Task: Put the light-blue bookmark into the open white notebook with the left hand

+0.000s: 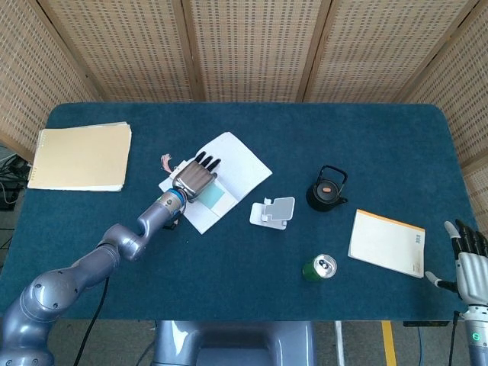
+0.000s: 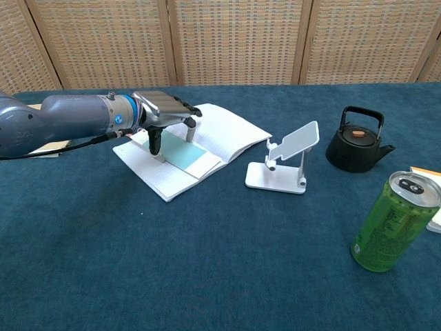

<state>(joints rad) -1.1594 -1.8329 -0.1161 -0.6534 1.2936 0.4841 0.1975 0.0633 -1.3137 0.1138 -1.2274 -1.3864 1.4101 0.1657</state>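
Observation:
The open white notebook (image 1: 240,164) (image 2: 227,132) lies left of the table's middle. The light-blue bookmark (image 1: 216,199) (image 2: 187,156) lies low and nearly flat on its near page. My left hand (image 1: 195,178) (image 2: 163,114) hovers over the bookmark's far end, with the thumb down on one side and the fingers (image 2: 189,128) on the other, still pinching it. My right hand (image 1: 468,261) shows at the lower right edge of the head view, off the table, fingers spread and holding nothing.
A white phone stand (image 1: 272,211) (image 2: 286,163) sits just right of the notebook. Further right are a black kettle (image 1: 326,188) (image 2: 356,140), a green can (image 1: 320,268) (image 2: 393,221) and an orange-edged notepad (image 1: 386,242). A tan folder (image 1: 80,156) lies far left.

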